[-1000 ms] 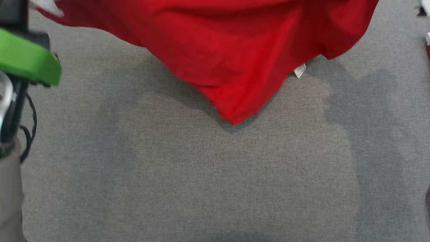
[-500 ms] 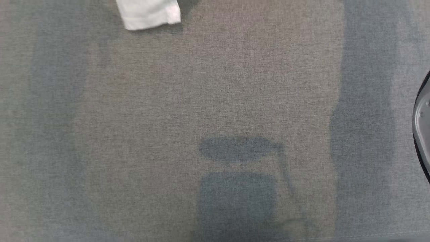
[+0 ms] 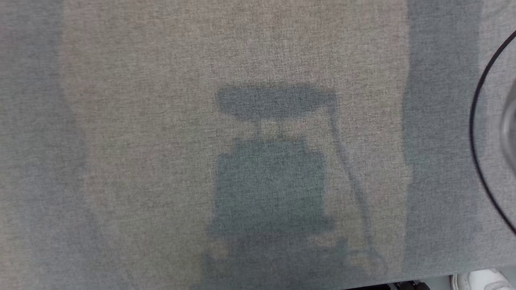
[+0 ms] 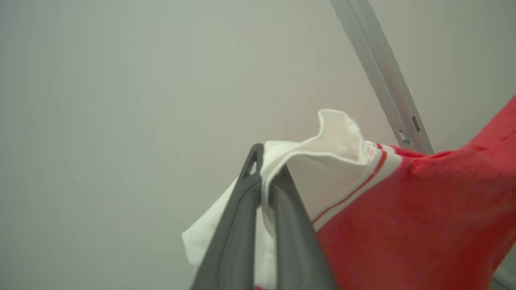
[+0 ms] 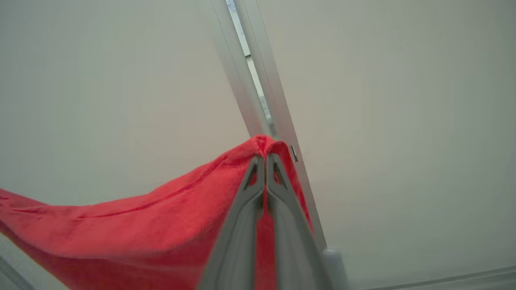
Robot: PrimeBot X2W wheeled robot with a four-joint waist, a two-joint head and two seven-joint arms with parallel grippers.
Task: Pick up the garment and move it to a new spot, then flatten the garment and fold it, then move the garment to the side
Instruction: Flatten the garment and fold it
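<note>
Both pinches are on, so leave the jaws alone. L side: left gripper (image 4: 268,169) is pressed together on the white sleeve (image 4: 338,137) of the red garment (image 4: 403,225), w/ white cloth bunched between the fingers. R side: right gripper (image 5: 265,161) is pinched on a red edge, a small fold poking past the tips. The garment hangs in the air between the two and sags in the middle. Both wrists aim up at a pale ceiling or wall w/ a grey rail (image 5: 254,80) across it.

My read: you're mid-carry to the new spot. Spread the arms a bit to take out the sag and hold them level. Come down slow so the loose bottom lands first, then draw back to lay it flat. L grip looks to be on the white sleeve cloth, so no jerks or it may slip.

Views: wrist cams give you grip quality. Head cam gives the grey cloth surface (image 3: 141,161) and the robot's shadow (image 3: 270,181), i.e. where to set down. Pale round part (image 3: 496,133) at R edge: can't tell what.
</note>
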